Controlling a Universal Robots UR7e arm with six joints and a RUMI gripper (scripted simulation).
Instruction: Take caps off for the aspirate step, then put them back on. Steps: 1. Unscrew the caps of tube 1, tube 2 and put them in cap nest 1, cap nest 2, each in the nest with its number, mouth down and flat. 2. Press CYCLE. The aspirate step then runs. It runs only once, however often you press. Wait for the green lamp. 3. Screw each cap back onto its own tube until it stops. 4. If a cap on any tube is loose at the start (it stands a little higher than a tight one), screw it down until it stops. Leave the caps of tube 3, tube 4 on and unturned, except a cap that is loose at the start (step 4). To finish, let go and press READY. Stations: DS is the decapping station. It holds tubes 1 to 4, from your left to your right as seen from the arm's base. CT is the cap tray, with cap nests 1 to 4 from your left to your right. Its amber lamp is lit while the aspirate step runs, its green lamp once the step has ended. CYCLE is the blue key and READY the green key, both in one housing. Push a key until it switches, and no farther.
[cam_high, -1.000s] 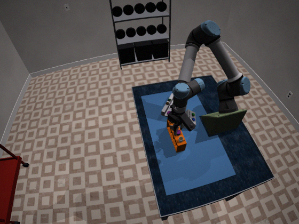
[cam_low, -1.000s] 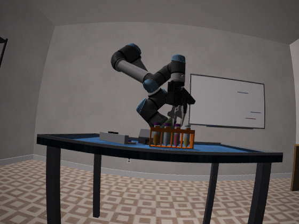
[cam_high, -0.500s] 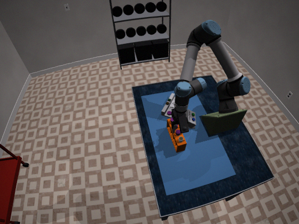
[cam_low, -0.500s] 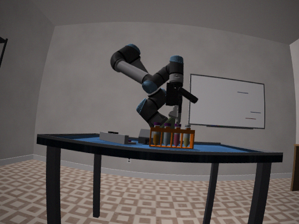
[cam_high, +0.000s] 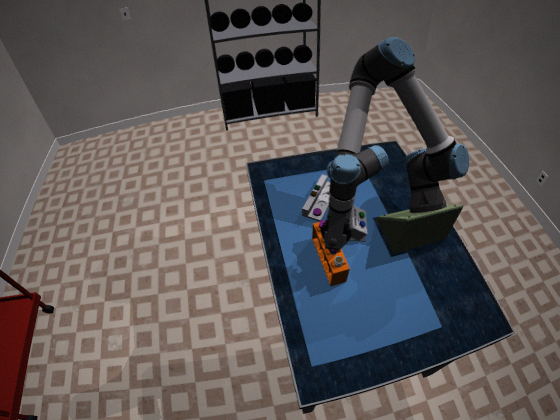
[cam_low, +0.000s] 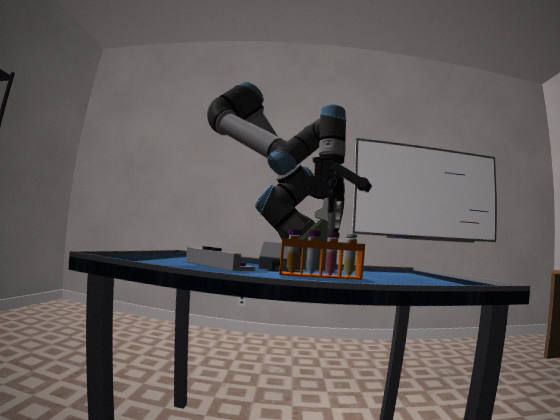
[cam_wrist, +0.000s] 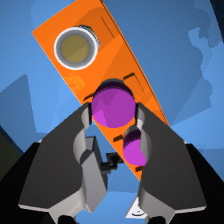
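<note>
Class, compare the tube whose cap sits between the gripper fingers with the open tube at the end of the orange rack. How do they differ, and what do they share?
1. The gripped tube wears a purple cap; the open tube has none, only a bare grey-rimmed mouth.
2. The gripper is shut on the purple cap; nothing touches the open tube.
3. The gripped tube holds pink liquid, the open tube yellowish.
Both stand upright, side by side, in the orange rack.
</note>
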